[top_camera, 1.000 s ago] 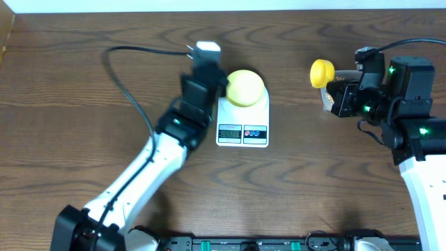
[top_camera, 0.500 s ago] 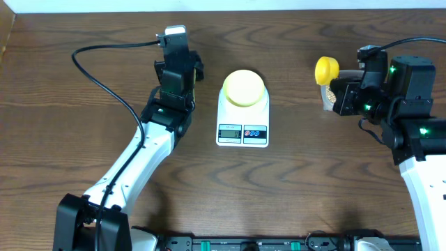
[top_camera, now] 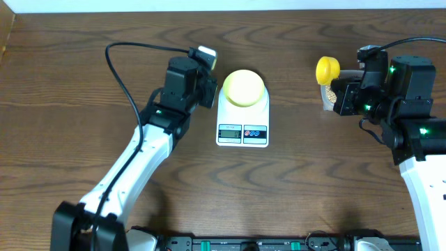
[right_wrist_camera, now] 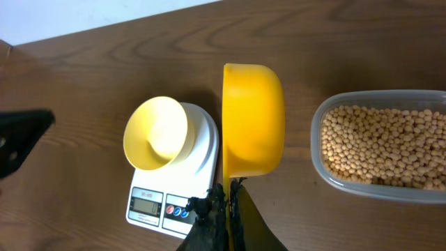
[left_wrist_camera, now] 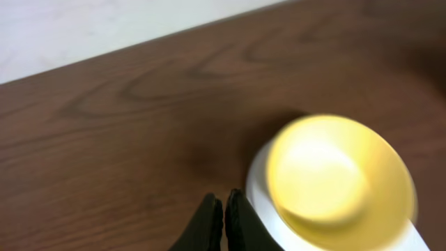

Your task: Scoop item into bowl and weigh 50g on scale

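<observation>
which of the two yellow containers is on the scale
The pale bowl sits on the scale; the brighter scoop is clamped in the right gripper.

The bowl [top_camera: 244, 87] sits on the scale [top_camera: 242, 134], beans [right_wrist_camera: 380, 143] in a tub [right_wrist_camera: 369, 191] rightward.

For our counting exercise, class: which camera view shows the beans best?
The right wrist view: the beans lie in the clear tub, each one distinct. Overhead shows only a sliver of them, the rest hidden. The left wrist view shows none.
</observation>
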